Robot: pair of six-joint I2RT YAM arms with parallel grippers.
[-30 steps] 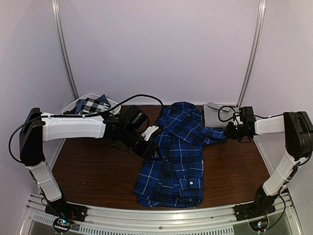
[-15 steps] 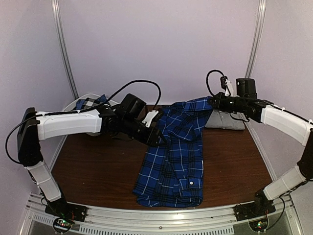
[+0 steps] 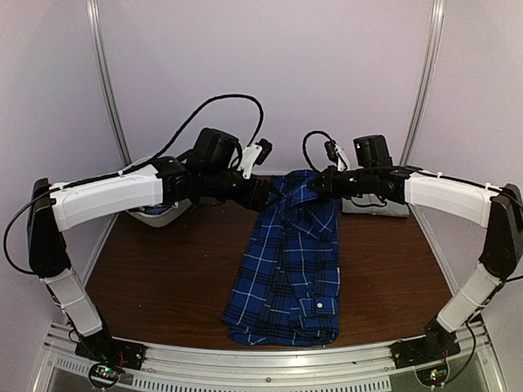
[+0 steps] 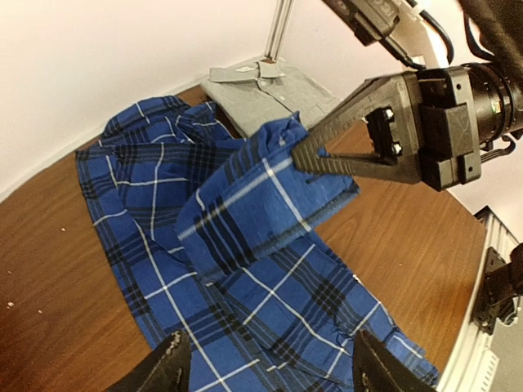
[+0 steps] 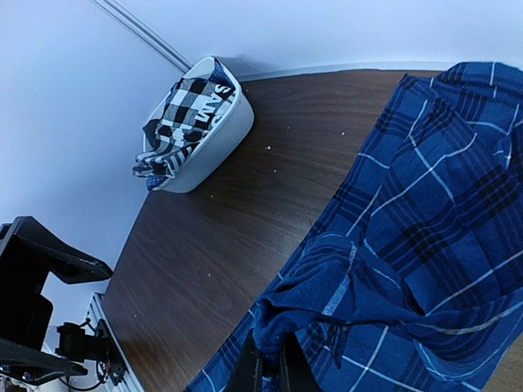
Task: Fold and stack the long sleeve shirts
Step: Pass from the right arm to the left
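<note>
**Sleeve fold under way on blue plaid shirt [image 3: 286,278]**

Lies lengthwise down the middle of the table [image 3: 155,278], hem at the near edge, collar end far. Beyond it at far right, folded grey shirt [image 4: 270,82]. At far left, white basket [image 5: 225,131] with black-and-white check shirt [image 5: 184,110] bundled inside.

Judged as the sleeve step: right gripper [image 4: 298,157] pinched tight on what looks like the sleeve end, held up above the shirt's upper half. Left gripper [image 4: 270,366] spread wide, gripping nothing, hovering over the cloth.

Next, by the look of it, lowering that sleeve across the body and letting go with it flat, taking care against bunching or dragging the layer beneath.

Against a second ago: right gripper up from the table's right side beside the grey shirt and swung to the centre, sleeve lifted clear of the wood. Left gripper raised and drawn back toward the collar, fingers wider apart.
</note>
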